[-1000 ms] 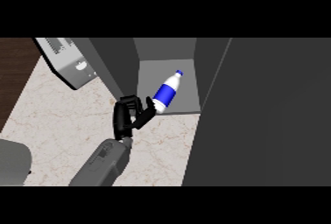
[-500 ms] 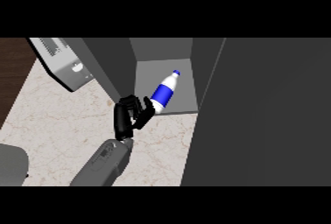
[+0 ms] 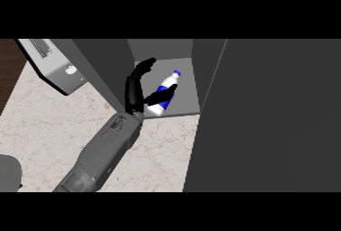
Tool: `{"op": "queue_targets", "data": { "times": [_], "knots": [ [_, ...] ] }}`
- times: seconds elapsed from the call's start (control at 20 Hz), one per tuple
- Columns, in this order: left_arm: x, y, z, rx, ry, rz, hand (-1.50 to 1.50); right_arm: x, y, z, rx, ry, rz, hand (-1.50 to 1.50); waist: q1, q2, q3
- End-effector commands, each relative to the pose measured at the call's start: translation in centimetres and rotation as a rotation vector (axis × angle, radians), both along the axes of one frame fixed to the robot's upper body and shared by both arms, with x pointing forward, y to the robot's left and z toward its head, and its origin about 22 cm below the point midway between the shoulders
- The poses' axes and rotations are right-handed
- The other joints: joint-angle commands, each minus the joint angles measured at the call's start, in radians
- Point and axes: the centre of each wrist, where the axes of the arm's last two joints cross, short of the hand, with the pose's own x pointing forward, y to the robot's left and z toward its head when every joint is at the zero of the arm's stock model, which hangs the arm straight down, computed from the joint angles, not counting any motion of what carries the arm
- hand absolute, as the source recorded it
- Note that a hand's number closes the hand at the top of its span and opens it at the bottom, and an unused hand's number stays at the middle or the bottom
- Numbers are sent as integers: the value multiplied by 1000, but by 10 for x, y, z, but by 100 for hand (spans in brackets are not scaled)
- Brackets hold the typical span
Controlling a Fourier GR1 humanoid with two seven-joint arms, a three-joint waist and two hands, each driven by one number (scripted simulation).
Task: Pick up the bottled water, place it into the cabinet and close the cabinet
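Observation:
The bottled water [image 3: 170, 81], white with a blue label, lies tilted inside the open cabinet [image 3: 184, 102], cap toward the back. My left hand [image 3: 133, 96] is inside the opening just left of the bottle. Its fingers [image 3: 142, 67] stretch straight toward the cabinet's back, clear of the bottle, while the thumb lies across the bottle's label. The hand is open. The right hand does not show.
The cabinet's dark door [image 3: 266, 117] stands open and fills the right side of the view. A grey appliance [image 3: 58, 68] sits at the upper left on the marble counter [image 3: 47, 131]. A grey rounded shape [image 3: 8, 173] shows in the lower left corner.
The left hand moved deeper into the cabinet, and its curled fingers have straightened off the bottle. The bottle still rests on the cabinet floor.

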Motion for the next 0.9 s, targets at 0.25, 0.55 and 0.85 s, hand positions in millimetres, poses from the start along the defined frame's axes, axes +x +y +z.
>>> {"op": "queue_targets", "data": {
  "times": [0.25,0.55,0.85],
  "knots": [
    [50,11,42,-81,-60,-67,-150,-16,-7,12,27,-20,14,-150,-6,9,-3],
    [48,-15,34,-17,-95,-163,-150,-2,-4,-2,33,-19,-19,-150,11,8,-2],
    [58,-26,64,-205,-173,-374,-150,-11,-9,11,30,-20,-14,-150,19,2,-3]
  ]
}}
